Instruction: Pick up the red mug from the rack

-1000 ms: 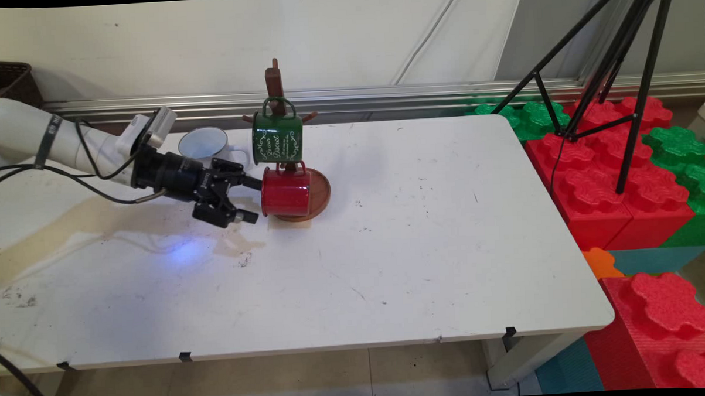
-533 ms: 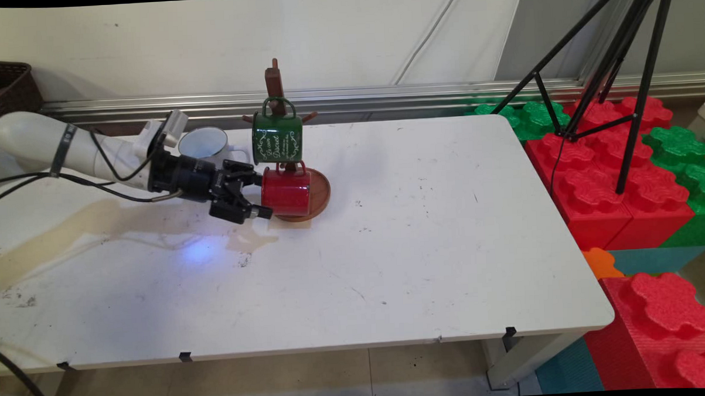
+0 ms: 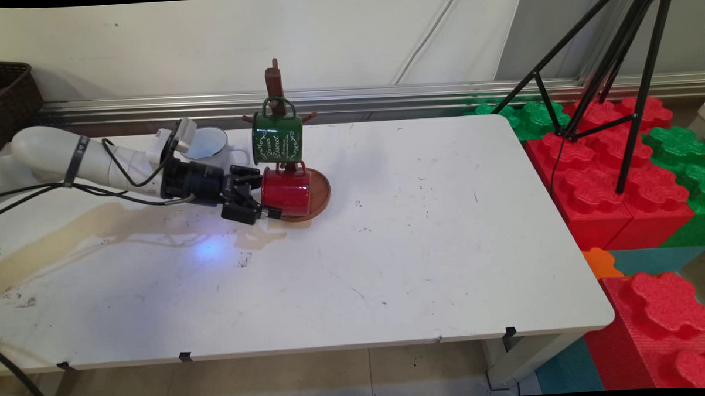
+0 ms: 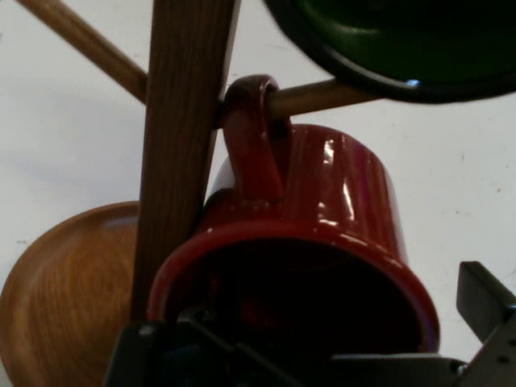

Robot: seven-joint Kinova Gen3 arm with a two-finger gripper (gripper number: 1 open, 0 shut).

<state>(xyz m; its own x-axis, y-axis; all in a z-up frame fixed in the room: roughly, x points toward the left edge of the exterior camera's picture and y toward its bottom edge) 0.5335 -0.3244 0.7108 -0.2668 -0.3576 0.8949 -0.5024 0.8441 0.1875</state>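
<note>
In the main view the white arm reaches in low from the left and holds its black gripper (image 3: 266,200) level at the open mouth of the red mug (image 3: 286,192), which hangs on its side by its handle from a low peg of the wooden mug tree (image 3: 275,86). The fingers stand apart, one at the upper rim of the mug's mouth and the other (image 3: 269,212) lower and nearer, passing just under its near side; whether either touches the mug cannot be told here. The tree stands on a round wooden base (image 3: 321,193) near the middle of the white table (image 3: 424,236). A green mug (image 3: 277,137) with white lettering hangs from a higher peg, directly above the red one. A white mug (image 3: 208,143) sits on the table just behind the arm's wrist, to the left of the tree. Red and green foam blocks (image 3: 609,171) and a black tripod (image 3: 617,60) stand past the table's right end. In the hand view the red mug (image 4: 322,242) fills the middle, its dark mouth facing the camera and its handle (image 4: 251,137) hooked over a wooden peg (image 4: 318,97) beside the upright post (image 4: 181,137). The dark rim of the green mug (image 4: 387,48) shows at the top. One finger (image 4: 484,302) shows at the lower right, outside the mug's wall, while the black linkage crosses the bottom edge in front of the mouth.
</note>
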